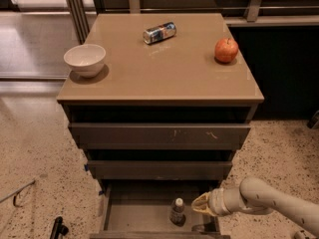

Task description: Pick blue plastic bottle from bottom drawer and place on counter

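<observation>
The blue plastic bottle (177, 211) stands upright in the open bottom drawer (130, 218), near its middle right. My gripper (196, 205) reaches in from the lower right at the end of a pale arm and sits just right of the bottle, close to its cap. The tan counter (164, 63) tops the drawer cabinet above.
On the counter lie a white bowl (85, 59) at the left, a metal can (159, 32) on its side at the back and a red apple (226, 50) at the right. Two wider drawers (159, 133) are above the open one. Speckled floor surrounds the cabinet.
</observation>
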Robot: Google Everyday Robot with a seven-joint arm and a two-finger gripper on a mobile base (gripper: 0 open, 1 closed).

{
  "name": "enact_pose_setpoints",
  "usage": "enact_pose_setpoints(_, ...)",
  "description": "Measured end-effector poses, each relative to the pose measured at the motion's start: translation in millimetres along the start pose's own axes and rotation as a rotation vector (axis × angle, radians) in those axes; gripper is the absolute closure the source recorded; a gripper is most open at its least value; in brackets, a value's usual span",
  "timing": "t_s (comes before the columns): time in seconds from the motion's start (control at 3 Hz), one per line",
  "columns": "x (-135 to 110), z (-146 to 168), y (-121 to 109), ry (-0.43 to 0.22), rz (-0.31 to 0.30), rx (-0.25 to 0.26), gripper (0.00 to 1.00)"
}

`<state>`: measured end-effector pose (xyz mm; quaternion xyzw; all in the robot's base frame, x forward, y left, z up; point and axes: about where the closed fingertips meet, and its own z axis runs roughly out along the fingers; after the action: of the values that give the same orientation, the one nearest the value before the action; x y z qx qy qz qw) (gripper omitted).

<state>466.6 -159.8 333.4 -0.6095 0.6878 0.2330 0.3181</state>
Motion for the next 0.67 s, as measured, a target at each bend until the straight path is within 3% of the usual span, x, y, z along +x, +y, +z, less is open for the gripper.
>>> enact_pose_setpoints(0.33, 7.1, 15.3, 0.3, -0.004, 0.001, -0.022, 0.32)
enact_pose_setpoints(0.67, 12.0, 28.5, -1.0, -0.016, 0.000, -0.039, 0.31)
